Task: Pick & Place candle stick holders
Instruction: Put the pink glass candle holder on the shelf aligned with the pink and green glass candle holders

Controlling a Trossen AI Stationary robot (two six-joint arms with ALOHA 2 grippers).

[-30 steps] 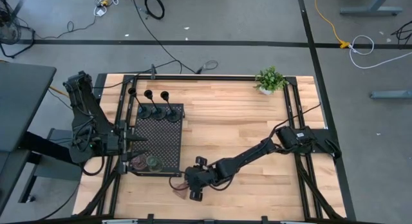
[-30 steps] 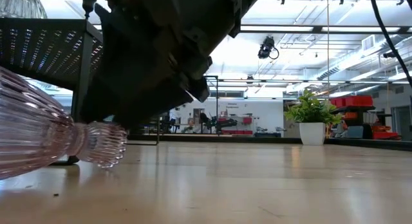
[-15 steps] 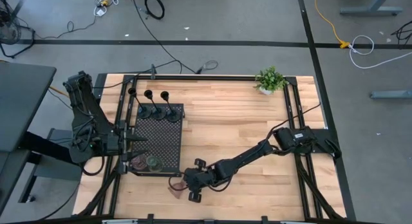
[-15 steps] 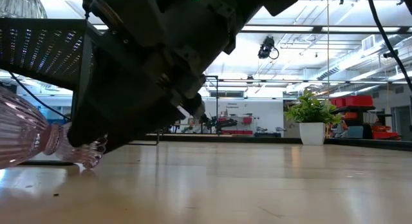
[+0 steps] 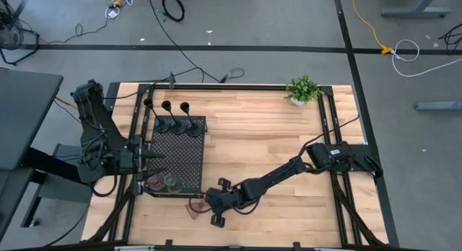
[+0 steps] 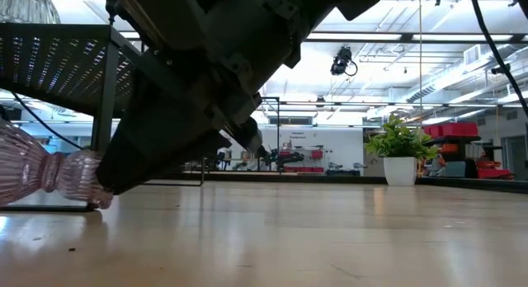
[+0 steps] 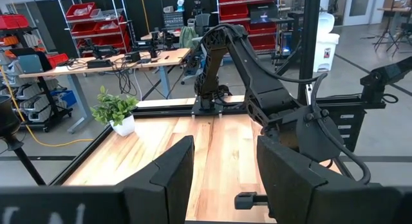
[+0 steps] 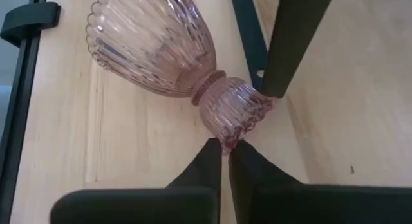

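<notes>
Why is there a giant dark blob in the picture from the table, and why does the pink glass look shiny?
Low view: the right gripper is close to the camera, a dark shape against bright ceiling lights. Right wrist view: the pink holder lies on its side, its ribs catching light.

The right gripper [image 8: 224, 154] has advanced toward the table's front-left and its fingers, earlier apart, have closed to a sliver at the pink holder's [image 8: 174, 53] small-end rim. The holder, lying on its side, was pushed leftward.
</notes>
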